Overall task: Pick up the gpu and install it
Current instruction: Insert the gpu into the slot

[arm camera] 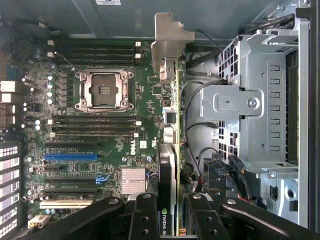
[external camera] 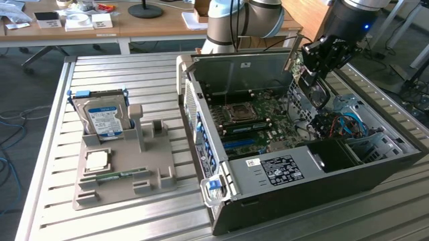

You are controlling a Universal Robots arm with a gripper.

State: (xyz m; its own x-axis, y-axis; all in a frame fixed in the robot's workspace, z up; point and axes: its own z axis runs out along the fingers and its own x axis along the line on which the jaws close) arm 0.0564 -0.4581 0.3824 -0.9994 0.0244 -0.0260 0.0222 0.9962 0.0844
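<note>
— What's the work surface?
— A ribbed metal table, evenly lit.
— And behind it?
— A wooden desk with white boxes and a round black base.
— The floor?
— Grey floor, with loose cables at the exterior view's left.

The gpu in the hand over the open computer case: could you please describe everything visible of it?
The thin dark gpu card is seen edge-on in the wrist view: black shroud with a green label, green board edge, and a beige-silver metal bracket at the far end. The black hand clamps its two faces, holding it over the green motherboard, beside the silver drive cage; whether it touches a slot cannot be told.
</note>
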